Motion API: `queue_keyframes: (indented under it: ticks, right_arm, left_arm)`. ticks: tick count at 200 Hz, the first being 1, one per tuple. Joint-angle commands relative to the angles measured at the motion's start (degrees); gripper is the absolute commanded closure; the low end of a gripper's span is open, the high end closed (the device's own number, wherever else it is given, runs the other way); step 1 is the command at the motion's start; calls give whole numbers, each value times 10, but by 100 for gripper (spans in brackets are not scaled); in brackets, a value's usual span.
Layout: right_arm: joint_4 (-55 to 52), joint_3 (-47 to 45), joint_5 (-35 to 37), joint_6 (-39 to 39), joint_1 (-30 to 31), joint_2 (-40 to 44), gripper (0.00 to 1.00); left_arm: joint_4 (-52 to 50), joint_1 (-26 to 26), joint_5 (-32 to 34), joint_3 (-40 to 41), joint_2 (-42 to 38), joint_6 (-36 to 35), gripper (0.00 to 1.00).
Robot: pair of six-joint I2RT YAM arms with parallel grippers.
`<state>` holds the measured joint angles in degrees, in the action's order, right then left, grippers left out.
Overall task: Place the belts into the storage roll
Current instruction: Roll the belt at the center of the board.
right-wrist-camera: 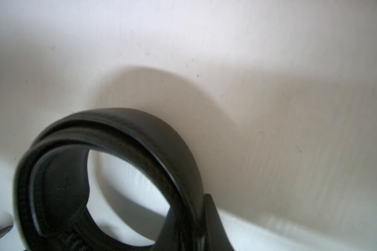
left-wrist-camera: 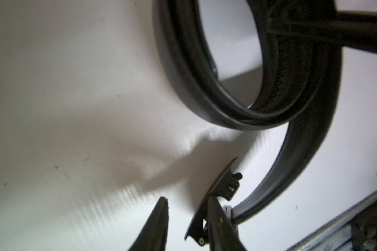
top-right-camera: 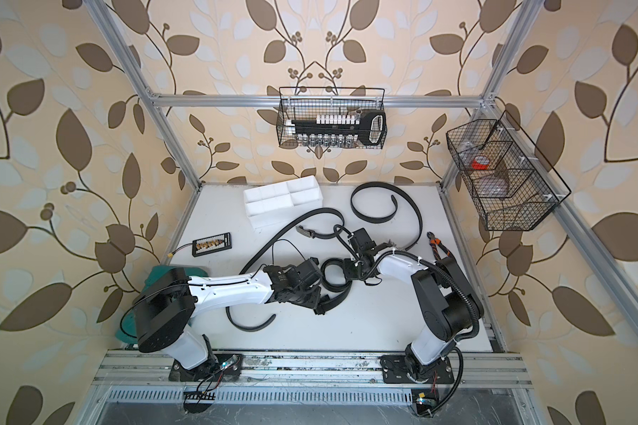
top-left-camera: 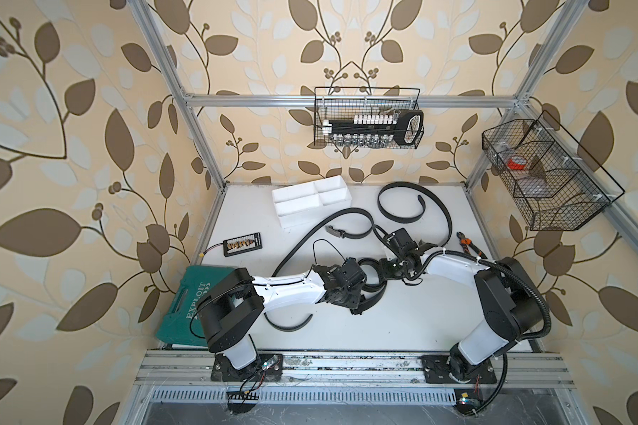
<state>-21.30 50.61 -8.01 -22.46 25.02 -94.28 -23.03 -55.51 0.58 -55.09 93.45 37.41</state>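
The coiled belt (left-wrist-camera: 179, 65) is standing on edge in the middle of the tabletop (top-left-camera: 402, 323), with the right claw (right-wrist-camera: 189, 226) pinching its wall. Its buckle end (left-wrist-camera: 224, 184) is trailing toward the near edge and lying against one finger (left-wrist-camera: 218, 221) of the left claw (left-wrist-camera: 188, 202), which is narrow but not clamped. The white compartment tray (top-left-camera: 295, 220) is sitting by the far edge.

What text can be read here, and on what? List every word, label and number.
"EXPLOIT": on the green case, in a top view.
White print on the black board: too small to read.
Markings on the socket rack: too small to read.
Wrist views: no text.
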Motion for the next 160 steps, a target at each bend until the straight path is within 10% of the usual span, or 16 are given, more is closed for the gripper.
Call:
queue_keyframes:
  ticks: [1,43,93,160]
  right_arm:
    - [-6,-21,-1,-7,-3,12,100]
    - [-3,-31,-2,-12,-4,20,100]
    - [5,-37,-13,-11,-8,18,100]
    - [13,-38,-24,-14,-14,14,100]
  left_arm:
    - [-85,19,52,-14,3,1,73]
    - [-107,65,52,-53,-10,-16,73]
    - [2,65,-108,-33,-21,-62,27]
    - [-37,56,-116,-61,32,-83,32]
